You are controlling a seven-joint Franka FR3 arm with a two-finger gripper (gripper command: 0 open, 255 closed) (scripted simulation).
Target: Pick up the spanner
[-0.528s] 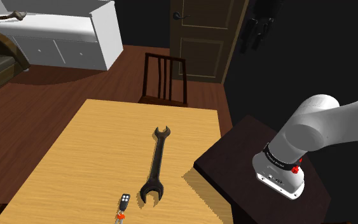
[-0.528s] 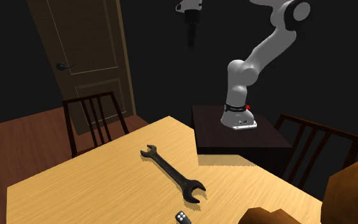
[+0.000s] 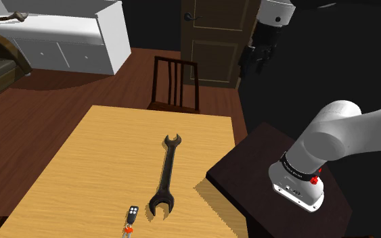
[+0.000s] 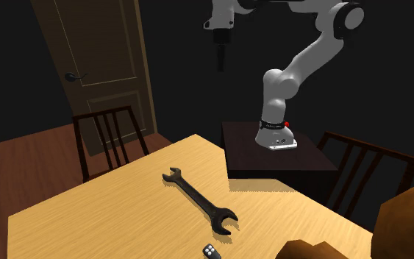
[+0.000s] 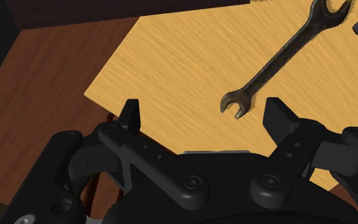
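- The end effector (image 3: 258, 62) hangs high in the air, fingers pointing down, in front of the dark door (image 3: 216, 40) in the shoulder view.
- In the wrist view its two fingers (image 5: 130, 114) stand spread wide apart with nothing between them.
- The spanner (image 3: 165, 177) lies flat on the wooden table (image 3: 94, 169), well below the end effector and untouched.
- It is dark and double-ended. Its smaller end points toward the chair (image 3: 175, 84) at the table's far edge, and its larger end lies toward the near edge.
- A small black remote (image 3: 134, 213) lies just beside the larger end, apart from it.
- In the second exterior view the end effector (image 4: 220, 65) is high above the table (image 4: 109, 213), and the spanner (image 4: 198, 200) lies slantwise near the middle.
- The white arm (image 4: 301, 66) rises from the dark stand (image 4: 271, 158) beside the table.
- In the wrist view the spanner (image 5: 279, 60) lies beyond the fingertips, on the table (image 5: 171, 57).
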